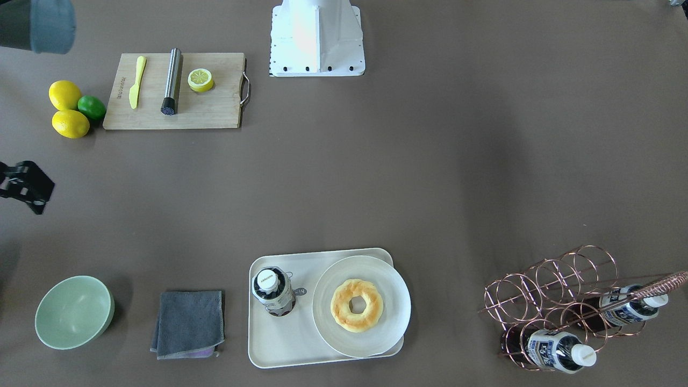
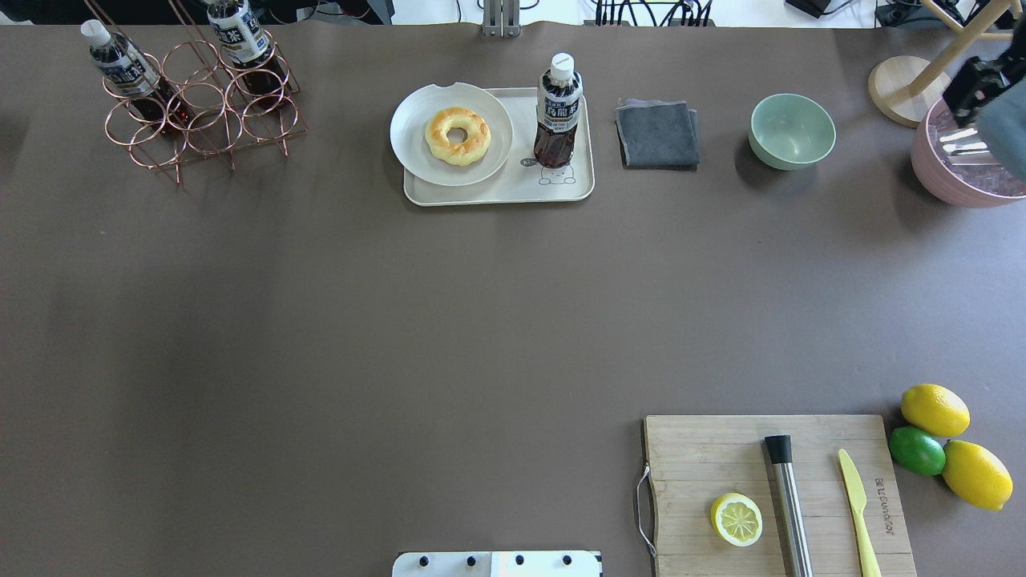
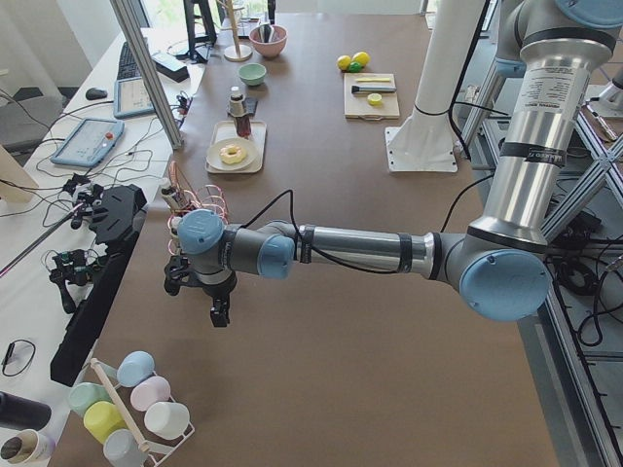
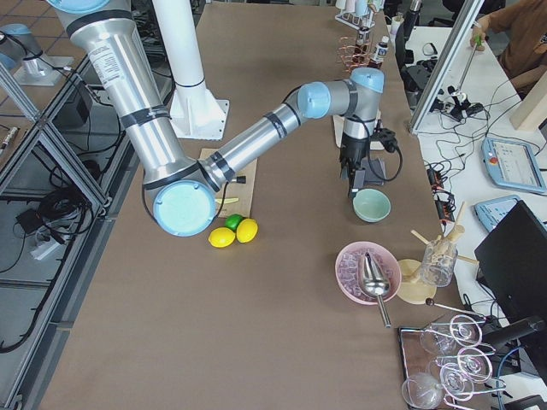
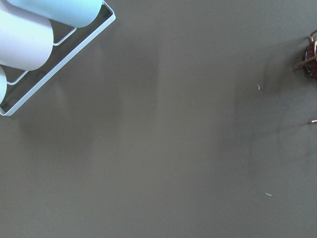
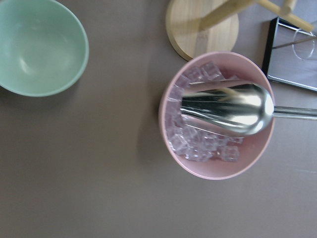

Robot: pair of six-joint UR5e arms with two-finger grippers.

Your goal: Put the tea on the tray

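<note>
One tea bottle [image 1: 273,293] with a white cap stands upright on the cream tray [image 1: 274,344], on the half beside the plate. It also shows in the overhead view [image 2: 559,108], next to the bear drawing on the tray [image 2: 497,192]. Two bottles just like it [image 1: 559,349] [image 1: 629,306] lie in the copper wire rack [image 1: 553,290]. My right gripper [image 1: 24,188] hangs off to the side over the ice bowl and green bowl, far from the tray; I cannot tell how its jaws stand. My left gripper [image 3: 220,313] shows only in the exterior left view, past the rack, state unclear.
A round white plate [image 1: 328,322] with a donut [image 1: 357,305] sits on the tray. A grey cloth [image 1: 189,323] and green bowl [image 1: 74,312] lie beside it. A pink bowl of ice [image 6: 218,124], a cutting board [image 1: 215,107] and lemons [image 1: 70,123] are farther off.
</note>
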